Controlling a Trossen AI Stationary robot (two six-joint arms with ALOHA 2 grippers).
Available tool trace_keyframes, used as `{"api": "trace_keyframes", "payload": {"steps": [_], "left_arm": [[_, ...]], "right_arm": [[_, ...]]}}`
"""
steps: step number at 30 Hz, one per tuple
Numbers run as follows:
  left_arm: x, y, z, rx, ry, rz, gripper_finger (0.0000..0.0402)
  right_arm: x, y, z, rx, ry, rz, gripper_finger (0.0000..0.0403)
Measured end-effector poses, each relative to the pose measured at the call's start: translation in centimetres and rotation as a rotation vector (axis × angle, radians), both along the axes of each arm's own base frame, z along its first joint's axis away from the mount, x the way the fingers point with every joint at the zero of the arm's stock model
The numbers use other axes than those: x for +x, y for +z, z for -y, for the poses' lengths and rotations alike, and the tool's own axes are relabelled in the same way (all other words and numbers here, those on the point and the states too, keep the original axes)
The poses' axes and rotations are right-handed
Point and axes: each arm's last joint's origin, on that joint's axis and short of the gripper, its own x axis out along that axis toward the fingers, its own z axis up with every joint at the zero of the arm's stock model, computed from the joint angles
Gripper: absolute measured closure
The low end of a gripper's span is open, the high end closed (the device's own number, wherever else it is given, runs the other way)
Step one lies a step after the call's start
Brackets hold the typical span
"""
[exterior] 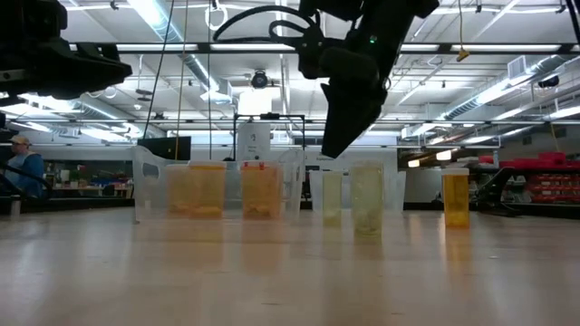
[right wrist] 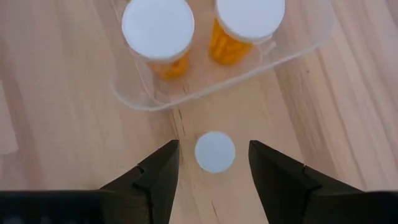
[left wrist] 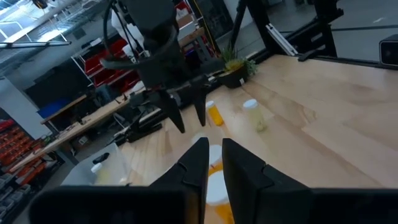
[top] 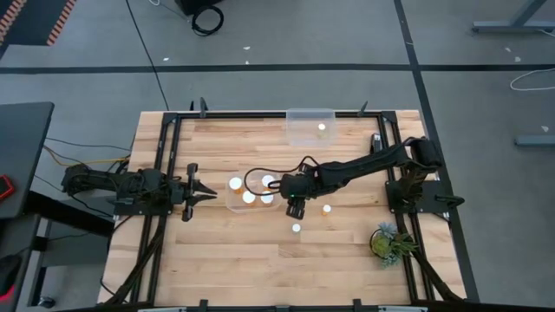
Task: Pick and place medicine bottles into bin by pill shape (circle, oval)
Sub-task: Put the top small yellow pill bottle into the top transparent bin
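My right gripper [top: 296,206] is open and points down over a small white-capped bottle [right wrist: 215,151]. Its fingers stand on either side of the cap without touching it. In the low view the gripper [exterior: 331,149] hangs just above this bottle [exterior: 333,197]. One more small bottle stands upright on the table [top: 327,209] [top: 297,228]. Several larger bottles [top: 249,198] stand in a clear bin [top: 232,206] at mid-table, and two of them show in the right wrist view [right wrist: 157,28] [right wrist: 249,18]. One bottle [top: 322,127] stands in the far clear bin [top: 295,130]. My left gripper [top: 208,195] waits slightly open and empty left of the mid-table bin.
A small green plant [top: 390,243] stands at the near right of the table. A dark frame [top: 170,156] runs around the table's edges. A person [exterior: 20,167] shows far back in the room. Bare wood lies toward the near edge [top: 260,269].
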Motion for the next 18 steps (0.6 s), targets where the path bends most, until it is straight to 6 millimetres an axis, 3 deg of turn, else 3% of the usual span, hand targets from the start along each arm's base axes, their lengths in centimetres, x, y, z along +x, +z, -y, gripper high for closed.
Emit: {"api": "trace_keyframes", "payload": {"steps": [10,18], "left_arm": [[0.0,0.0,0.0,0.000,0.000,0.000,0.0342],[0.1,0.0,0.0,0.000,0.002,0.001,0.0350]], "right_arm": [[-0.7,-0.8,-0.8,-0.003,0.002,-0.089,0.0203],[0.1,-3.3,-1.1,0.028,0.010,-0.154,0.0203]]}}
